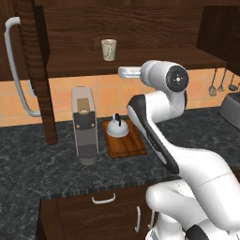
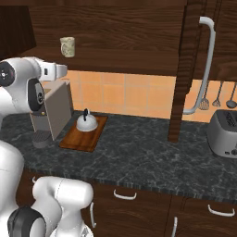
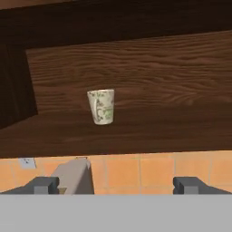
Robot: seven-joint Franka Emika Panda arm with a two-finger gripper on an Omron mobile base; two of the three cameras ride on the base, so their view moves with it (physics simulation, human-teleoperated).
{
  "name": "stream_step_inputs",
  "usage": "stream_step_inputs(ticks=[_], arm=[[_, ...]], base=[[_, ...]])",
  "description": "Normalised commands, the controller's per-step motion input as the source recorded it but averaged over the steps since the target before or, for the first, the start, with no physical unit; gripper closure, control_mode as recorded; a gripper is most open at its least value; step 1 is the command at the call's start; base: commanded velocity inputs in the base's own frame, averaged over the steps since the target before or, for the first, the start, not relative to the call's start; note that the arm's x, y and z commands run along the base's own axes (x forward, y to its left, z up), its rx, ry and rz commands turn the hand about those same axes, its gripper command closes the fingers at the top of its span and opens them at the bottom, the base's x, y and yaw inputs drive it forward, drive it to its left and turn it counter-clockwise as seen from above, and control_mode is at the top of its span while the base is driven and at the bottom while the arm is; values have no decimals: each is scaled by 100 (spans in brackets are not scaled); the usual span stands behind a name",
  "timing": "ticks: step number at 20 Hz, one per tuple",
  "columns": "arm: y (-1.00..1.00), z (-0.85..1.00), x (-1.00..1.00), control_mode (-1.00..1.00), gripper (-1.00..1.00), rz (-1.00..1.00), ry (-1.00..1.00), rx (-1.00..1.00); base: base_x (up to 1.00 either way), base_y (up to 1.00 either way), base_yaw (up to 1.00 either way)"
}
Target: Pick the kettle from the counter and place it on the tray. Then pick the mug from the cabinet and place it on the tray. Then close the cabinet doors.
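Observation:
The cream mug stands upright on the shelf of the open cabinet. On the reddish-brown tray sits the kettle, both on the dark counter. My gripper is open and holds nothing. It hovers in front of the shelf edge, slightly below the mug and apart from it, over the tray. The two cabinet doors stand swung open, each with a silver bar handle.
A tall grey coffee machine stands just left of the tray, below and to the left of my hand. A toaster sits at the counter's right, with utensils hanging on the orange tile wall. Drawers run below the counter.

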Motion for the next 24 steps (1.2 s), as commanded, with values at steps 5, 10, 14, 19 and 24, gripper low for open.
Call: stream_step_inputs(ticks=[5,10,14,19,24], arm=[[7,4,11,-100,-100,-1,-2,0],[31,28,48,-100,-100,-4,-1,0],[40,13,70,-100,-100,-11,0,-2],[19,0,74,-100,-100,-13,0,0],[19,0,68,-100,-100,-9,0,0]], base=[[0,0,0],[0,0,0],[0,0,0],[0,0,0],[0,0,0]])
